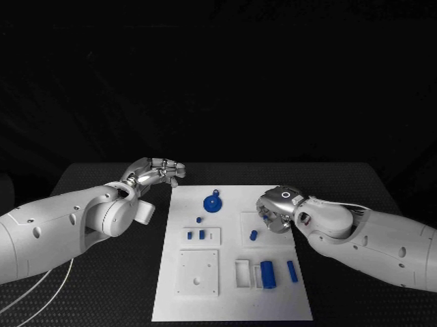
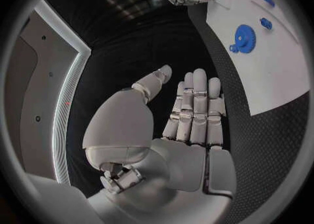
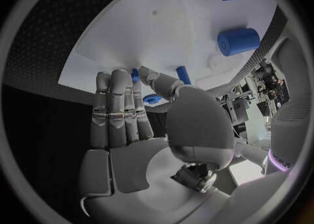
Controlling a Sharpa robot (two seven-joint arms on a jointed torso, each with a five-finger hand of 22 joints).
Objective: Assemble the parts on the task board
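Two hands, fingers straight: left hand (image 1: 155, 170) empty, right hand (image 1: 277, 206) with a small blue peg between fingers and thumb, one task board (image 1: 233, 300), one blue gear (image 1: 213, 204).

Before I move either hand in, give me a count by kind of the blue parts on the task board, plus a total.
Head view, blue parts on the task board:
Gear: 1
Large cylinder: 1
Slim rod: 1
Short pegs: 5
Total: 8
The left hand holds nothing; the right hand has a small blue peg between its fingers and thumb.

Right hand (image 1: 277, 210) fingers partly hidden under the back of its own hand, head view.
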